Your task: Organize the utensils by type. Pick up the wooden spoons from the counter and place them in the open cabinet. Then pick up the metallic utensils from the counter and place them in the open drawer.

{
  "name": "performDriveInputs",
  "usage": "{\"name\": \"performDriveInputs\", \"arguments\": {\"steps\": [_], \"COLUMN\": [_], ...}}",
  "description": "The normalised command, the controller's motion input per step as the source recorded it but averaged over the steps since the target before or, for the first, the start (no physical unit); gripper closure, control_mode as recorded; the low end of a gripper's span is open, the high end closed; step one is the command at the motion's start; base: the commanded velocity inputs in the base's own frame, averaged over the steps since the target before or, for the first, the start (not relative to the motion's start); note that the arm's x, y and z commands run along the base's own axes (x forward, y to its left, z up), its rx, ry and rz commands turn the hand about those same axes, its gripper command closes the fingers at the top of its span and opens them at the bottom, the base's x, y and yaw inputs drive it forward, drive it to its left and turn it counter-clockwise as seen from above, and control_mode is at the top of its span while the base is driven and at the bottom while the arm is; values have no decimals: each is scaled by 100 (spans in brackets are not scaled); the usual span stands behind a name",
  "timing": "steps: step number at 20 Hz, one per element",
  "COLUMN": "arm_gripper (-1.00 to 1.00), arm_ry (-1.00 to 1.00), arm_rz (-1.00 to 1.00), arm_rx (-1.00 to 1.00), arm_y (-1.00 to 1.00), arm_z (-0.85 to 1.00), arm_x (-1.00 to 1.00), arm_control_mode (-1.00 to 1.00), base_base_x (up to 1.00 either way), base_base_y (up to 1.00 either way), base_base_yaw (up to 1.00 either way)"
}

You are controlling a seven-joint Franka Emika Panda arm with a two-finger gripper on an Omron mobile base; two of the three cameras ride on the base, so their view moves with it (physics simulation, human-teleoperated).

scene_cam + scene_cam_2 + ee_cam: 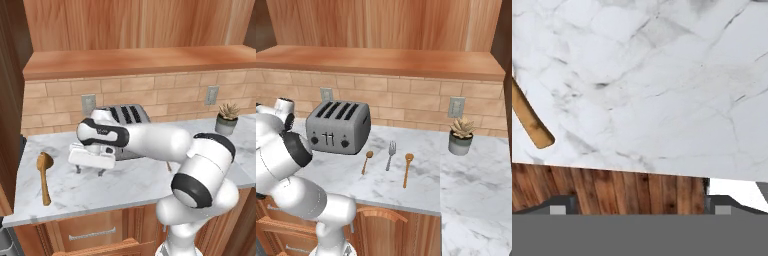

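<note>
One wooden spoon [44, 175] lies on the white marble counter [140, 187] at its left end, bowl to the back. Its handle end [532, 125] shows at the left of the hand view. My gripper [90, 171] hangs open just above the counter, to the right of that spoon, with nothing between its fingertips [639, 205]. A second wooden spoon [407, 169] lies right of the toaster, beside the silver fork [390, 154] and the small coppery spoon [367, 161]. The open cabinet's shelf [140, 62] runs above the brick wall. The open drawer is out of view.
A grey toaster [338, 127] stands at the back of the counter, right behind my hand. A potted succulent [461, 135] sits at the far right. Two wall sockets [456, 106] are on the brick backsplash. Wood [612, 187] shows below the counter's front edge.
</note>
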Motion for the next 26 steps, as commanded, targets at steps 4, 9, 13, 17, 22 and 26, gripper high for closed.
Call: {"name": "performDriveInputs", "arguments": {"steps": [4, 9, 13, 17, 22, 26], "arm_gripper": [-100, -100, -100, -100, -100, -100], "arm_ry": [6, 1, -1, -12, -28, -32], "arm_rz": [1, 3, 4, 3, 7, 4], "arm_rx": [-7, -5, -4, -4, -1, 0], "arm_y": [34, 34, 34, 16, 2, 1], "arm_z": [-21, -21, -11, -5, 0, 0], "arm_x": [0, 0, 0, 1, 5, 7], "arm_control_mode": [-100, -100, -100, -100, -100, -100], "base_base_x": [0, 0, 0, 0, 0, 0], "base_base_y": [0, 0, 0, 0, 0, 0], "base_base_yaw": [0, 0, 0, 0, 0, 0]}}
